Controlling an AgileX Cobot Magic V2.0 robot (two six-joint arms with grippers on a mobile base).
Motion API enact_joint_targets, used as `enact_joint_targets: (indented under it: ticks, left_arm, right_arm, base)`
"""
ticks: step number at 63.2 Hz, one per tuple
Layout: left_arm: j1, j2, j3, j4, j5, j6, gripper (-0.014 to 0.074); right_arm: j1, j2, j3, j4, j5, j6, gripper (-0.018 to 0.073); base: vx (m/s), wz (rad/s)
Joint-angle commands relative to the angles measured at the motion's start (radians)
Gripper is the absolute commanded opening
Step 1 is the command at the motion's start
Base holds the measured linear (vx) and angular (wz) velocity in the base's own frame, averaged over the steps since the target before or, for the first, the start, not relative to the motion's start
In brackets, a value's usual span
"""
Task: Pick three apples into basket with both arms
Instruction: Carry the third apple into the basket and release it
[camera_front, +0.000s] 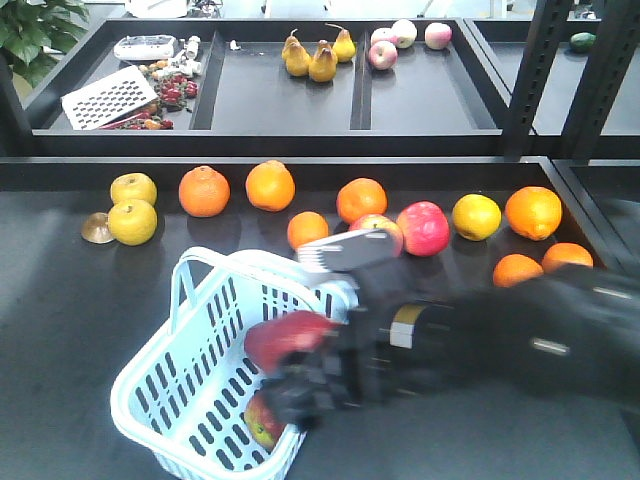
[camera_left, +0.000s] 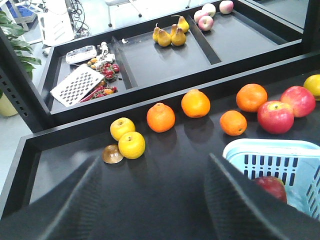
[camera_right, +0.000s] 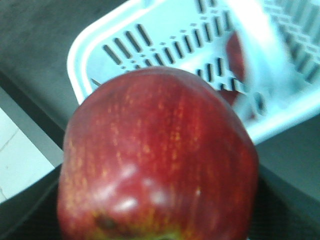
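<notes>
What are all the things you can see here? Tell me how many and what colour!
dark red apples: three visible, one in the right gripper above the basket, two lying inside it
basket: one, pale blue, front of table
pinkish-red apples: two, side by side behind the basket
oranges: seven, along the table's back
yellow fruits: three, two at left, one at right
pears: four, yellow, rear tray
grater: one, white, rear left tray
right gripper: black, holding an apple
left gripper: black, open, empty
</notes>
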Motion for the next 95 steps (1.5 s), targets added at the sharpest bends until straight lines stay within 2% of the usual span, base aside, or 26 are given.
enact_joint_targets:
  ticks: [1, 11, 18, 28, 37, 57, 65, 76, 85, 95]
  left_arm:
    - [0.002, 0.005, -0.02, 0.012, -0.059, -0.008, 0.0428]
    - [0.002, 0.005, -0.02, 0.012, -0.059, -0.008, 0.0428]
    - [0.002, 0.005, -0.02, 0.012, -0.059, -0.008, 0.0428]
    - [0.002, 0.005, -0.02, 0.012, -0.059, -0.008, 0.0428]
    - [0.002, 0.005, -0.02, 0.012, -0.059, -0.008, 0.0428]
    - [0.002, 0.005, -0.02, 0.012, -0.059, -0.008, 0.0428]
    - [0.002, 0.005, -0.02, 0.012, -0.059, -0.008, 0.0428]
    - [0.002, 0.005, -0.02, 0.012, -0.059, -0.008, 0.0428]
    - [0.002, 0.005, -0.02, 0.012, -0.059, -0.008, 0.0428]
    - [0.002, 0.005, -0.02, 0.012, -0.059, -0.008, 0.0428]
  right_arm:
    - [0.028, 0.079, -0.117, 0.013, -0.045, -0.017, 0.0219]
    - [0.052, 0.226, -0.255, 0.012, 0.036, -0.029, 0.0304]
    - [0.052, 0.29, -0.325, 0.012, 0.078, -0.035, 0.041]
    - [0.052, 0.314, -0.354, -0.003, 0.087, -0.038, 0.059]
    - [0.052, 0.314, -0.354, -0.025, 0.092, -0.035, 0.0681]
    - [0.029, 0.275, -0.349, -0.048, 0.187, -0.03, 0.065]
    - [0.028, 0.202, -0.349, -0.162, 0.243, 0.017, 0.0622]
    - [0.005, 0.067, -0.348, -0.387, 0.346, 0.145, 0.0613]
    - [-0.104, -0.042, -0.346, -0.432, 0.431, 0.148, 0.0613]
    - [-0.286, -0.166, -0.346, -0.432, 0.517, 0.114, 0.061]
  base:
    - [0.0, 0.0]
    - [0.0, 0.0]
    - [0.0, 0.0]
    - [0.0, 0.0]
    - [0.0, 0.0]
    - [0.0, 0.0]
    - [0.0, 0.0]
    - [0.0, 0.0]
    - [0.0, 0.0]
    - [0.0, 0.0]
